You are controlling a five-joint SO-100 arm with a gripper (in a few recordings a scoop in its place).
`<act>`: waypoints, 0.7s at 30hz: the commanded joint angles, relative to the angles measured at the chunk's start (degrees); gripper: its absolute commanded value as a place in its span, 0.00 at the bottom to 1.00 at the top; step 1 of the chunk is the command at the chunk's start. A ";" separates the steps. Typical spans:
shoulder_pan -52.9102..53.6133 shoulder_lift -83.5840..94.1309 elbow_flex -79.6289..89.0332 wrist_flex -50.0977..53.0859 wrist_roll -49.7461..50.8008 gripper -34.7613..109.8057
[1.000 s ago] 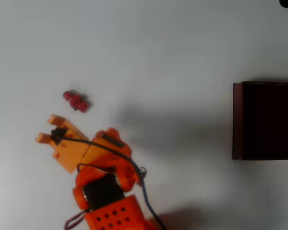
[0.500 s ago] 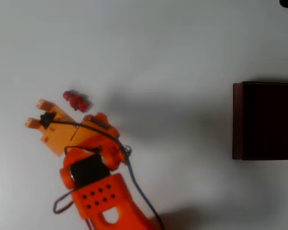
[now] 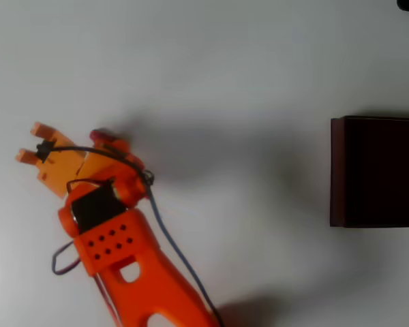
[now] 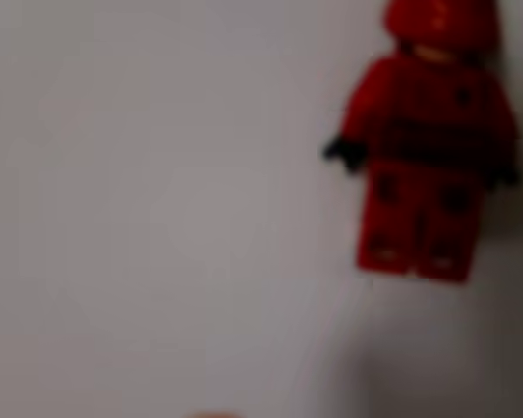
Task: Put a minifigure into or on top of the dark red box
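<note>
Minifigure (image 4: 423,144) lies ungrasped on counter (image 3: 225,68); end effector (image 3: 28,142), fingers apparently apart & empty, beside it. Dark red box (image 3: 376,172) far off; pick & place both remain.

— Where's the minifigure (image 4: 423,144)?

— Lying flat on the white worktop (image 3: 245,68), toward nine o'clock in the overhead view; all red, black hands, head toward twelve in the wrist view.

— And the dark red box (image 3: 337,170)?

— At three o'clock, well apart, open, with maroon walls and a black interior.
</note>
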 commanded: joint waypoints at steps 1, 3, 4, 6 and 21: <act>-1.05 -0.79 -3.08 -0.88 0.88 0.38; -1.14 -2.20 -4.31 -0.97 0.79 0.38; -1.14 -2.81 -4.83 -0.97 0.79 0.38; -1.32 -4.13 -5.62 -0.97 0.79 0.38; -1.23 -15.73 -16.70 3.08 -0.53 0.38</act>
